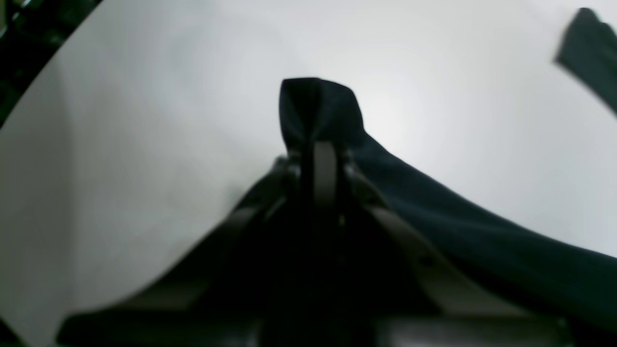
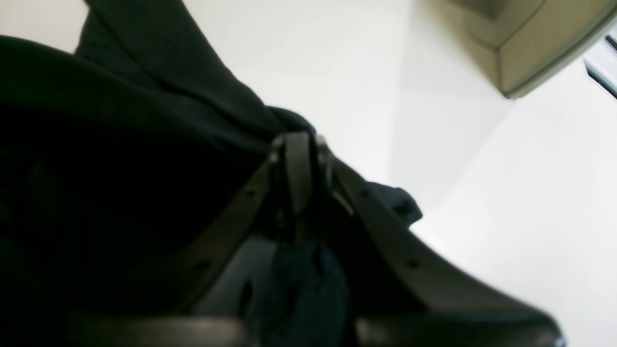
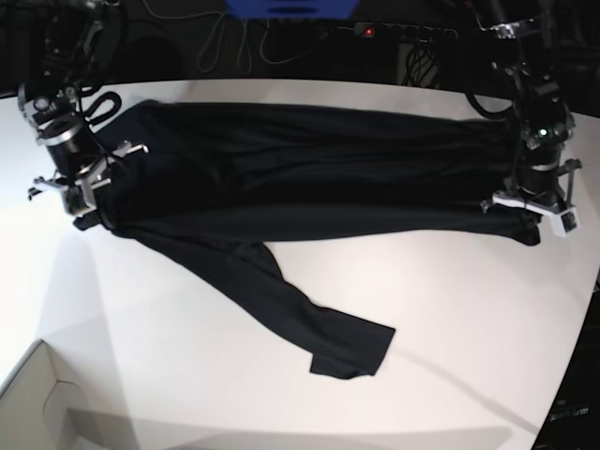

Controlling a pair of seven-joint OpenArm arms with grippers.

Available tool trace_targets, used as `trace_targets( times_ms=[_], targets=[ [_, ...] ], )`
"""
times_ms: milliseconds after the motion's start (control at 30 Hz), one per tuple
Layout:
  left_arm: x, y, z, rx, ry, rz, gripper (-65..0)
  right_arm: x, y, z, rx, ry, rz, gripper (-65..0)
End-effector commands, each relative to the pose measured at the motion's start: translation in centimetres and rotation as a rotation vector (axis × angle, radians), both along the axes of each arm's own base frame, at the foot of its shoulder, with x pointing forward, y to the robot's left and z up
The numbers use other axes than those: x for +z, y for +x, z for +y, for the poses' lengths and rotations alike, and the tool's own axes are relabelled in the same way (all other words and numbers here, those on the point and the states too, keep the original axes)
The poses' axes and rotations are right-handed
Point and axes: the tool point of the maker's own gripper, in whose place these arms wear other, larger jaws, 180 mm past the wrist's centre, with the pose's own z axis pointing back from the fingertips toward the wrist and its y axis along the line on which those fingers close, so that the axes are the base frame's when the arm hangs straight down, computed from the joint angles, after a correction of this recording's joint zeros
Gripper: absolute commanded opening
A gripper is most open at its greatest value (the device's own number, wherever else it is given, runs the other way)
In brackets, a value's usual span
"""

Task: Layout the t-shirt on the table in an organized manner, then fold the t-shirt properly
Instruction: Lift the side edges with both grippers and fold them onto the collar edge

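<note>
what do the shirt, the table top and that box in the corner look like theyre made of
t-shirt: soft black knit fabric, matte; it drapes and wrinkles. table: smooth white board, probably laminate, with a soft sheen. box: pale cardboard, judging by its thin folded walls.

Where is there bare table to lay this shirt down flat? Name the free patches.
The widest free patch of the table lies in front of the t-shirt, between its hanging sleeve and the left claw. A smaller patch sits between that sleeve and the cardboard box. The back strip is crowded: the shirt spans both claws, including the right claw.
</note>
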Motion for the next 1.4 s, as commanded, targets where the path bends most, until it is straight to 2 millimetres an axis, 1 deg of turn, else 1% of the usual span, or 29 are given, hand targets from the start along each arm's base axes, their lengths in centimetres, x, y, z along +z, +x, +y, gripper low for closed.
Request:
trace_targets(
  times_ms=[0, 67, 167, 267, 400, 500, 533, 600, 733, 900, 967, 1100, 1167, 1233, 1367],
  targets=[
    [1.6, 0.4, 0.5, 0.001, 0.022, -0.051, -64.9, 2.1, 0.1, 0.1, 0.014, 0.019, -0.074, -65.0],
    [1.4, -0.1, 0.8, 0.016, -0.019, -0.059, -64.9, 2.7, -0.6, -0.2, 0.009, 0.022, -0.084, -65.0],
    [0.8, -1.2, 1.1, 0.037, -0.086, -0.063, -64.9, 2.7, -1.4, -0.1, 0.012, 0.020, -0.075, -65.0],
    [0.1, -2.2, 1.1, 0.042, -0.108, -0.045, -64.9, 1.7, -2.7, 0.1, 0.014, 0.023, -0.035, -65.0],
    [-0.9, -3.2, 1.1, 0.045, -0.109, -0.012, -64.9, 0.5, -4.0, 0.2, 0.014, 0.028, 0.009, -65.0],
    [-1.1, -3.4, 1.1, 0.046, -0.110, -0.006, -64.9, 0.1, -4.4, 0.2, 0.014, 0.030, 0.023, -65.0],
    [-1.3, -3.8, 1.2, 0.046, -0.108, 0.005, -64.9, -0.1, -4.7, 0.2, 0.014, 0.031, 0.032, -65.0],
    [-1.1, -4.2, 1.6, 0.039, -0.093, 0.012, -64.9, -0.6, -5.4, 0.2, 0.013, 0.031, 0.053, -65.0],
    [-1.3, -4.5, 1.7, 0.038, -0.089, 0.022, -64.9, -0.4, -5.5, 0.4, 0.021, 0.041, 0.033, -65.0],
    [-1.6, -4.7, 1.8, 0.042, -0.093, 0.031, -64.9, -1.7, -6.6, 0.3, 0.017, 0.077, 0.048, -65.0],
    [-1.8, -4.6, 1.5, 0.039, -0.099, 0.032, -64.9, -2.4, -7.1, 0.2, 0.012, 0.091, 0.059, -65.0],
    [-2.0, -4.9, 1.4, 0.041, -0.102, 0.039, -64.9, -2.9, -7.4, 0.2, 0.009, 0.097, 0.074, -65.0],
    [-2.7, -5.5, 1.2, 0.033, -0.114, 0.084, -64.8, -3.0, -7.5, 0.2, 0.009, 0.097, 0.075, -65.0],
    [-3.4, -6.0, 1.1, 0.033, -0.134, 0.133, -62.4, -3.1, -7.8, 0.3, 0.011, 0.098, 0.083, -65.0],
    [-4.0, -6.5, 0.7, 0.028, -0.156, 0.180, -51.8, -3.3, -8.0, 0.2, 0.010, 0.097, 0.090, -65.0]
  ],
)
